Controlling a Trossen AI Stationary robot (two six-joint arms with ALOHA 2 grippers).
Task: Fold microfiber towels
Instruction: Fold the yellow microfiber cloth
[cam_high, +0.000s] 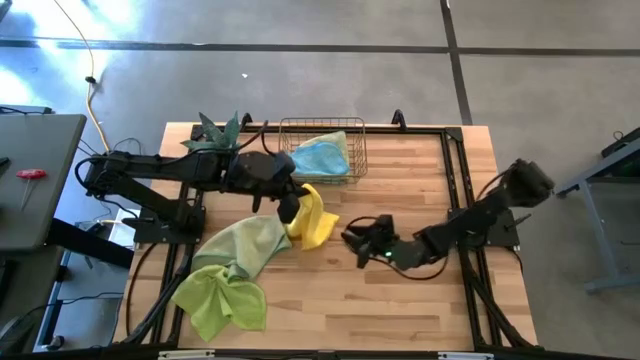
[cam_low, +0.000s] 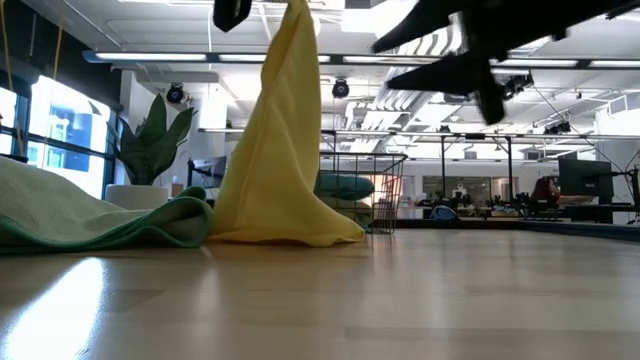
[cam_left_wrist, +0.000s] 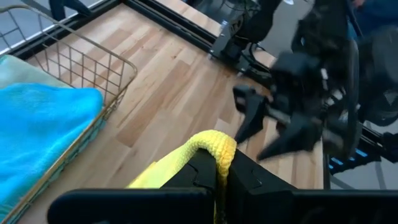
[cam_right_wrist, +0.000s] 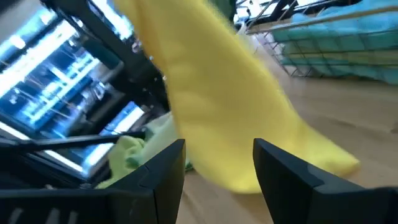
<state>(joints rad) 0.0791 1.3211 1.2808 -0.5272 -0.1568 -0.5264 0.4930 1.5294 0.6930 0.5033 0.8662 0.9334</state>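
The yellow towel (cam_high: 318, 222) hangs from my left gripper (cam_high: 291, 208), which is shut on it above the middle of the table. In the low view the yellow towel (cam_low: 280, 160) drapes down in a cone. To its right my right gripper (cam_high: 353, 240) stands open, its fingers pointing at the towel without touching it. A sage green towel (cam_high: 245, 245) and a lime green towel (cam_high: 220, 300) lie crumpled flat on the table's near left. A light blue towel (cam_high: 322, 155) lies in the wire basket (cam_high: 355, 150). My left gripper pinches a bunched fold at the top of the yellow towel (cam_left_wrist: 215, 145) between its two fingers, which slant down from the table's left. How many layers it has I cannot tell. The towel hangs slack below the fingers, its spread lower end (cam_low: 300, 232) on the table.
A potted plant (cam_high: 215, 133) stands at the far left beside the basket. Bare wooden tabletop (cam_high: 400, 310) lies at the near right and the near middle. A black frame (cam_high: 455, 180) runs along the table's right and far sides.
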